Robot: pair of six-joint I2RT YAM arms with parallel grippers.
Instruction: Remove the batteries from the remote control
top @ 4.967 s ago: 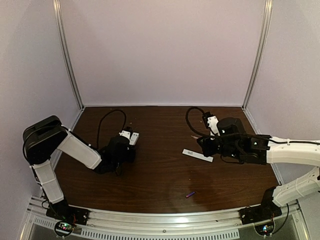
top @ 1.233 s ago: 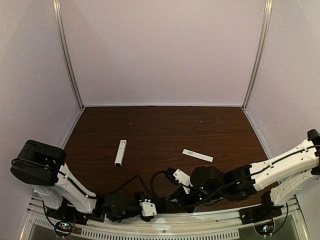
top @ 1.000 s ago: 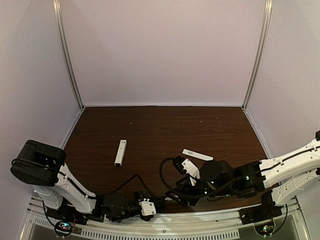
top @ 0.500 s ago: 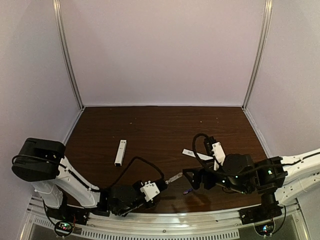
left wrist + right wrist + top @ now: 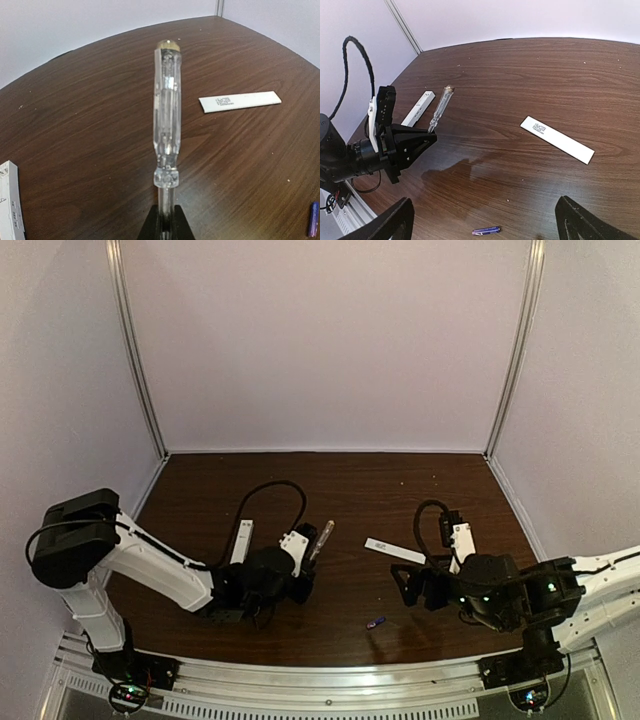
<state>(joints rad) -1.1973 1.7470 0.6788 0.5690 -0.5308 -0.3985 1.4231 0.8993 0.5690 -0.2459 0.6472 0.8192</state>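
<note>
On the brown table [image 5: 340,490] the white remote control [image 5: 241,541] lies left, its long side pointing at the back wall. A purple battery [image 5: 376,623] lies near the front. The left gripper [image 5: 164,226] pinches a screwdriver [image 5: 166,110]; the right gripper [image 5: 408,587] is wide open.

Screwdriver [image 5: 166,107] tip hidden in left tool [image 5: 165,219]

The white-and-black left arm [image 5: 160,562] is reaching from its base at the near left, low over the dark wooden tabletop [image 5: 340,490], toward the middle. The left tool [image 5: 303,577] is pointing toward the far side. Its jaws are pinching the metal shank of a thin screwdriver with a clear handle [image 5: 166,110], handle outward. The white-and-black right arm [image 5: 590,590] is reaching in from the right. The right tool [image 5: 485,220] is hanging above the tabletop with its fingers spread wide, gripping nothing.
</note>
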